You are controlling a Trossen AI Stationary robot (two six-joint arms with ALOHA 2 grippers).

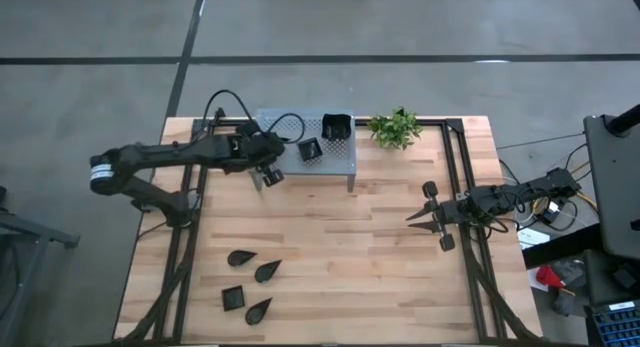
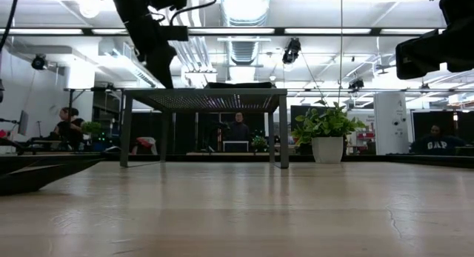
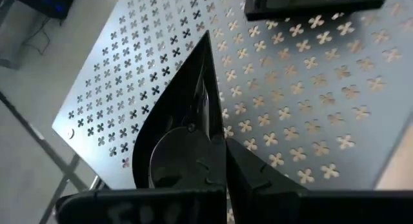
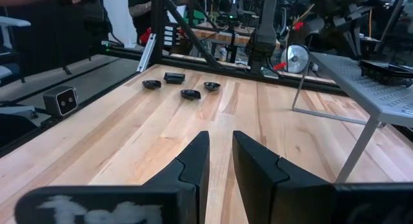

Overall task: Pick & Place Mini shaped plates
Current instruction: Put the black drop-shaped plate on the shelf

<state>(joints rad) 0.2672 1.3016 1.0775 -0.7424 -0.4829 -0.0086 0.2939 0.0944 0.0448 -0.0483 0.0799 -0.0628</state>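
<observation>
The left gripper (image 1: 268, 173) is above the left front part of the grey perforated shelf (image 1: 340, 165), approx. at its edge. In the left wrist view its fingers (image 3: 193, 153) are nearly together, w/ only a thin gap, and a dark teardrop plate is held between them; below them is the shelf top w/ small cross-shaped holes.

On the shelf are two of the mini shaped plates: a small square plate (image 1: 309, 148) near the middle, just beside the left gripper but not touching it, and a bigger wavy square plate (image 1: 338, 127) at the back edge. The left wrist view shows only the edge of a dark plate (image 3: 310, 3) on the shelf top.

Four more plates are on the wooden table (image 1: 330, 257), front left, well apart from the shelf: a leaf plate (image 1: 241, 257), a teardrop plate (image 1: 267, 271), a tiny square plate (image 1: 233, 297) and a second leaf plate (image 1: 258, 310). The right wrist view sees this group far across the table.

The right gripper (image 1: 418, 216) waits at the right side of the table, above the wood, fingers (image 4: 193, 162) a little apart, holding nothing.

A small green plant (image 1: 394, 127) in a white pot stands just beside the shelf, at the back. Persons are in the room behind, in the low view.
</observation>
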